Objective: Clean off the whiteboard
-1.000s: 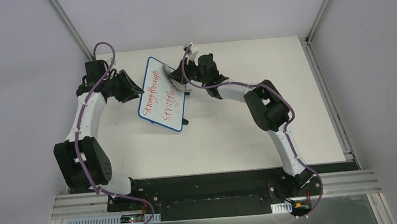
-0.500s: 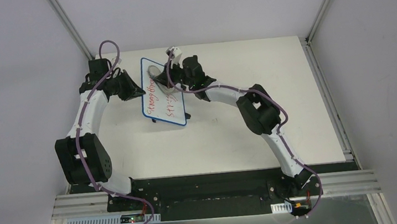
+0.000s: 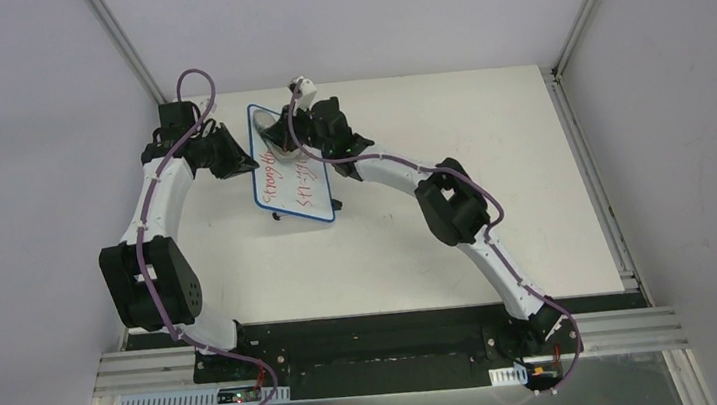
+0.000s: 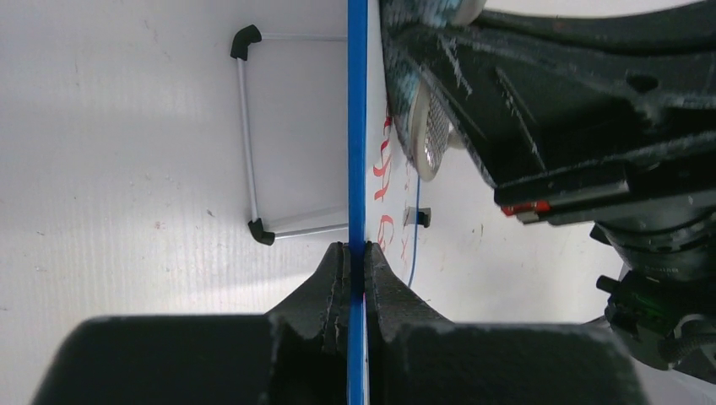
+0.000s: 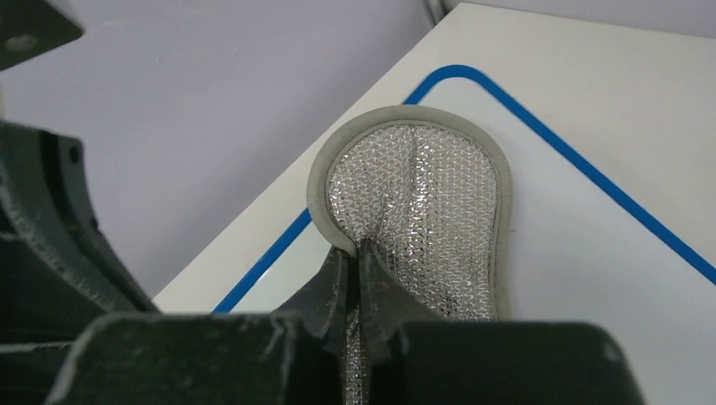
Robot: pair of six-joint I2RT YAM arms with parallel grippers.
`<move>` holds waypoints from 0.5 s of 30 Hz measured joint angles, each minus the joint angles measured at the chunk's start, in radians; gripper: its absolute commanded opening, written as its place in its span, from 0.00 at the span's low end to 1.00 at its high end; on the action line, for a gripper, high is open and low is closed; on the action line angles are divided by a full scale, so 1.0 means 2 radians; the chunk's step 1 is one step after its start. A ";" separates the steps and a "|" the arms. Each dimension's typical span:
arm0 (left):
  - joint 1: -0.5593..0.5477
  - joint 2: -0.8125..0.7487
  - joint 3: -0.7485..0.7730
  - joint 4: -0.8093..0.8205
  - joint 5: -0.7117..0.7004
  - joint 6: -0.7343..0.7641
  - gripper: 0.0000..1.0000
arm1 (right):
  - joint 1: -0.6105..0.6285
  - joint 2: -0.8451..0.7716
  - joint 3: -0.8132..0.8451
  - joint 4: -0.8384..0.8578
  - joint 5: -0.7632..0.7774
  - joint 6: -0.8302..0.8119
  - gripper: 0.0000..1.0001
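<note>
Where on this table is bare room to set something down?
Bare: the table right of the right arm; the near strip between whiteboard and arm bases. Crowded: far left, where left end effector and right end effector meet it.

The top view looks down from above and behind both arm bases, far enough back to take in the whole desk (image 3: 527, 124). The left tool (image 3: 234, 160) and right tool (image 3: 279, 135) sit small near its far side. The left wrist view sits close behind the left tool and looks along its fingers, meeting the whiteboard (image 4: 357, 126) edge-on straight ahead of the tip. The right wrist view sits close behind the right tool, facing the board's flat face just beyond the tip. All three views share the whiteboard and the mesh pad (image 5: 422, 202).
</note>
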 measured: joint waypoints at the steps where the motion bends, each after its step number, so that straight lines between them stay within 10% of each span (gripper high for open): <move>1: 0.000 0.002 0.002 -0.001 0.000 0.000 0.00 | -0.002 0.008 0.011 -0.004 0.005 0.006 0.00; 15: 0.000 0.005 0.007 -0.009 0.002 0.001 0.00 | -0.060 0.058 0.035 -0.055 0.028 0.080 0.00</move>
